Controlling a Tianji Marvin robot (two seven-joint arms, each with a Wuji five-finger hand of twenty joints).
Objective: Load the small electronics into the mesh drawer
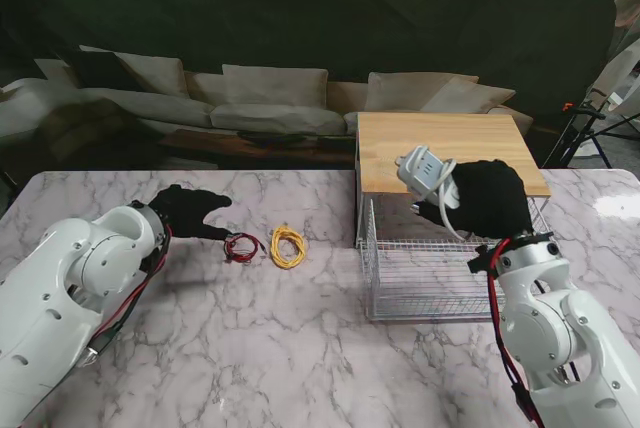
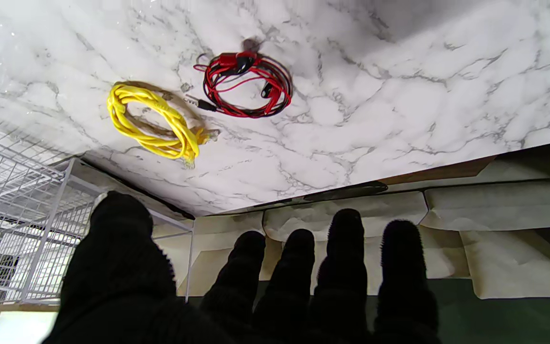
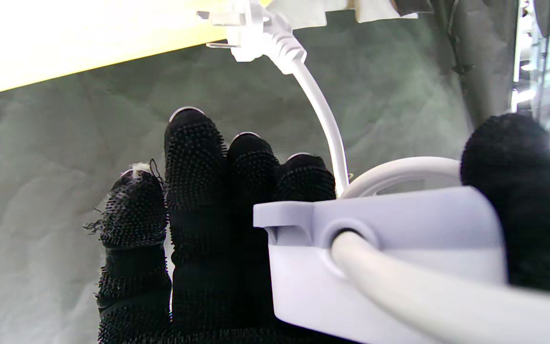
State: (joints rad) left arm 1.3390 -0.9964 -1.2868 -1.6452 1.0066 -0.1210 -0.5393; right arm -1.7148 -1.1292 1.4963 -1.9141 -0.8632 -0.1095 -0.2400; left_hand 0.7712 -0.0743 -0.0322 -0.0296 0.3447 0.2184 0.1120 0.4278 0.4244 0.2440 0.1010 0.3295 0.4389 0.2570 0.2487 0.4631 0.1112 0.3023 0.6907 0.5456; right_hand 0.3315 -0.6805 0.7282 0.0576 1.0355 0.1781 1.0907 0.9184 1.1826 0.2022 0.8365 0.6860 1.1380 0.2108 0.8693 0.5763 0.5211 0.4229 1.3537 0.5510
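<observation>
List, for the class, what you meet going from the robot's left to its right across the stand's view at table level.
Left hand → red and black lead coil → yellow cable coil → mesh drawer → right hand, holding the white power strip over the drawer.

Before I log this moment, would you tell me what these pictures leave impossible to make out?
- Stand view: the right hand covers part of the white power strip and part of the mesh drawer, so the far corner of the drawer's floor is hidden.
- Right wrist view: the strip's sockets face away, and its cord runs off the edge.
- Stand view: the red cable connectors are too small.
</observation>
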